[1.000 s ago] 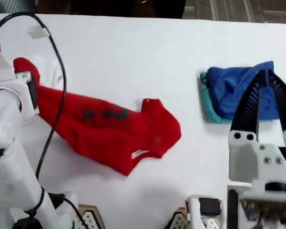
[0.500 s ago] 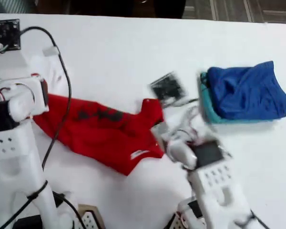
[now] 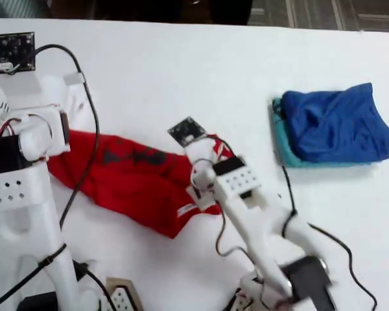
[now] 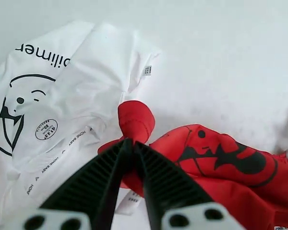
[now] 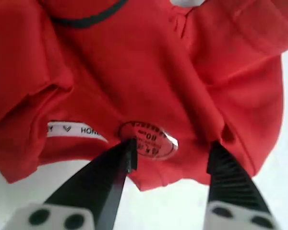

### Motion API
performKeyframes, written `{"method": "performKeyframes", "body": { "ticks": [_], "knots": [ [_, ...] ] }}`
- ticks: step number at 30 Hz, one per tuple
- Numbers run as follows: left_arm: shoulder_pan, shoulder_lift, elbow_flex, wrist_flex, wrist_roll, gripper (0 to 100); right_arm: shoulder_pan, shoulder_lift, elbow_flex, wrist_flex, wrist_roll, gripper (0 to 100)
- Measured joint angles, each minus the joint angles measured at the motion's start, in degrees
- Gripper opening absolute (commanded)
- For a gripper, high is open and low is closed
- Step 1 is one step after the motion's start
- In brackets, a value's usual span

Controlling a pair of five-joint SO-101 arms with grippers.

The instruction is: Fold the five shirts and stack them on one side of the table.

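Red shirt (image 3: 139,178) lies crumpled across the left half of the table (image 3: 181,65), stretched from the left arm (image 3: 19,175) to the right arm (image 3: 246,207). At the left, the left arm stands tall at the table's near edge, its wrist bent down over the shirt's left end. The left gripper (image 4: 130,142) has its black jaws pressed together on a bunched piece of red cloth, which stands as a small bulb just past the fingertips. Just beside it a white shirt (image 4: 62,91) with black print lies rumpled, touching the red one. The red shirt's black graphic faces up, and its body is wrinkled and unfolded. Toward the middle, the right arm leans in from the near edge, wrist down over the shirt's right end. The right gripper (image 5: 172,152) is spread wide, one jaw on either side of a round printed label near the shirt's edge, pinching nothing. At the far right, a folded blue shirt (image 3: 334,123) sits on a folded teal shirt (image 3: 282,149), well apart from the red one.
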Motion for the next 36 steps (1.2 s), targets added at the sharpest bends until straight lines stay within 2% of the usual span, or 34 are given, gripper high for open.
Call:
{"method": "performKeyframes", "body": {
  "ticks": [5, 9, 10, 16, 19, 25, 30, 36],
  "knots": [
    [0.00, 0.00, 0.00, 0.00, 0.00, 3, -0.09, 12.04, -6.15, 0.00, 0.00, 22.1],
    [0.00, 0.00, 0.00, 0.00, 0.00, 3, 0.26, 19.34, -12.57, 3.08, -0.09, 0.2],
    [0.09, 0.00, 0.00, 0.00, 0.00, 3, 0.44, 20.66, -14.51, 4.22, -0.09, 4.0],
    [-0.09, 0.00, 0.18, 0.00, 0.00, 3, 3.25, 24.70, -19.87, 6.77, 0.26, 2.0],
    [-0.09, 0.09, 1.41, -0.09, 0.00, 3, 5.89, 25.85, -22.59, 6.95, 4.22, 2.1],
    [0.00, 0.09, 7.65, -2.90, -0.70, 3, 16.09, 26.81, -33.85, 6.95, 12.66, 2.0],
    [0.00, 0.09, 14.42, -6.51, -1.76, 3, 23.30, 26.81, -47.21, 6.86, 16.79, 2.0],
    [0.00, 0.09, 23.03, -12.04, -1.76, 3, 24.18, 33.93, -55.21, 6.86, 17.49, 2.4]
  ]
}}
